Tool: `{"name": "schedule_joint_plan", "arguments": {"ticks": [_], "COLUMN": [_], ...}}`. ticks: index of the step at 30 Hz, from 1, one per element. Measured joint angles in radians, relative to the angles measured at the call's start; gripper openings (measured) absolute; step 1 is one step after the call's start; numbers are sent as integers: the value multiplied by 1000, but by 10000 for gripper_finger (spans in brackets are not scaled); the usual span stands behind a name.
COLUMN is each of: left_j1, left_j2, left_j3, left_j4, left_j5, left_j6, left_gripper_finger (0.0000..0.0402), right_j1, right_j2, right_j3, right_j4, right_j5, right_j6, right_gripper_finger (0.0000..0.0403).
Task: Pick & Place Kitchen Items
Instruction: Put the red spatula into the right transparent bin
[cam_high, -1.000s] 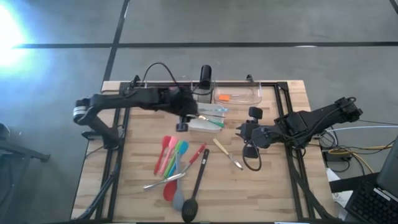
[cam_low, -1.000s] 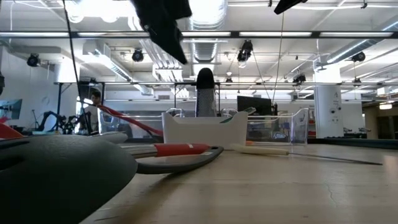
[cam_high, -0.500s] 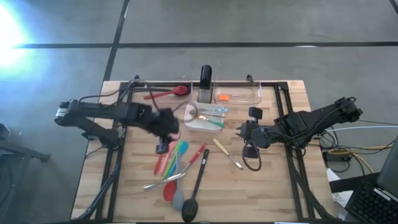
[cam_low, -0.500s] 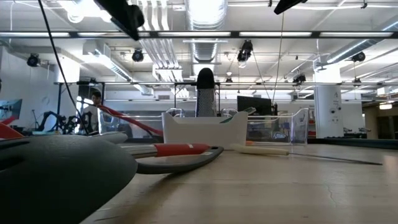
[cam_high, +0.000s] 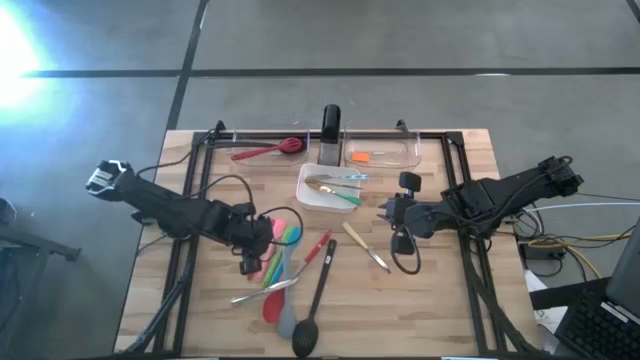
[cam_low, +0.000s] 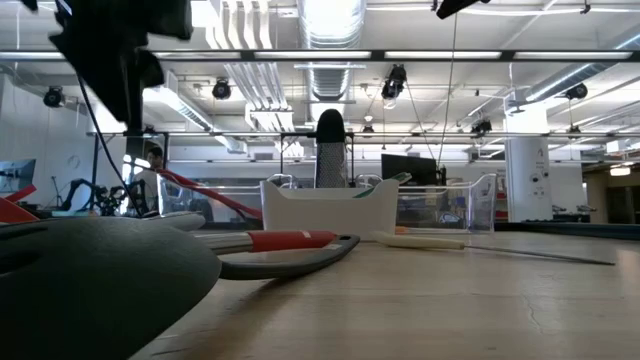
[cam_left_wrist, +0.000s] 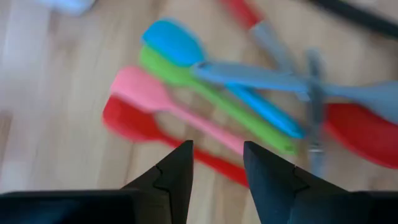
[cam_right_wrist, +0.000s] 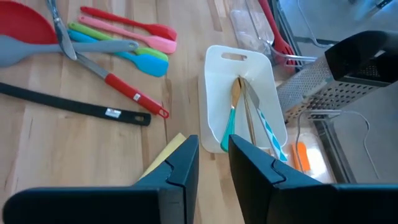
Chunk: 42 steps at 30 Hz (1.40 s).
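Observation:
Red, pink, green and blue silicone spoons (cam_high: 278, 243) lie side by side on the wooden table, and they also show in the left wrist view (cam_left_wrist: 186, 99). My left gripper (cam_high: 250, 262) hovers open and empty above them. A grey spatula and a red spoon (cam_high: 275, 308), a metal utensil (cam_high: 262, 293), a red-handled tool (cam_high: 318, 247) and a black spoon (cam_high: 312, 310) lie beside them. A pale-handled knife (cam_high: 365, 247) lies farther right. My right gripper (cam_high: 385, 210) waits open and empty right of the white dish (cam_right_wrist: 213, 146).
The white dish (cam_high: 305, 195) holds several utensils. A clear bin (cam_high: 383, 153) at the far edge holds an orange piece. A red utensil (cam_high: 268, 150) lies at the far left. A dark grater (cam_high: 330, 125) stands between them. A black frame rail (cam_high: 190, 230) borders the table.
My left gripper has swung from beside the white dish toward the table's near left, ending over the coloured silicone spoons. Its arm has drawn back to the left. The utensils and my right arm have stayed where they were.

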<state>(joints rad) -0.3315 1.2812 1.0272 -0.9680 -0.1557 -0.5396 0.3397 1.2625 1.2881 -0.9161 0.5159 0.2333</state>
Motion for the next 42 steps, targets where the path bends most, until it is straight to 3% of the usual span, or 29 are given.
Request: {"name": "schedule_joint_plan", "arguments": {"ticks": [6, 11, 22, 30, 34, 42], "left_j1": [22, 66, 220, 268, 309, 384], "left_j2": [1, 1, 21, 44, 82, 188], "left_j3": [-105, -135, -180, -200, -200, -200], "left_j4": [42, 74, 96, 148, 192, 194], "left_j5": [-65, -120, -132, -40, 37, 71], "left_j6": [-161, -188, 110, 156, 197, 231], "left_gripper_finger": [145, 145, 207, 273, 281, 282], "right_j1": [0, 0, 0, 0, 0, 0], "right_j2": [0, 0, 0, 0, 0, 0], "right_j3": [0, 0, 0, 0, 0, 0], "right_j4": [17, 17, 16, 15, 15, 15], "right_j5": [0, 0, 0, 0, 0, 0], "right_j6": [-4, -8, -8, -8, -7, -8], "right_gripper_finger": [78, 86, 89, 79, 82, 94]}}
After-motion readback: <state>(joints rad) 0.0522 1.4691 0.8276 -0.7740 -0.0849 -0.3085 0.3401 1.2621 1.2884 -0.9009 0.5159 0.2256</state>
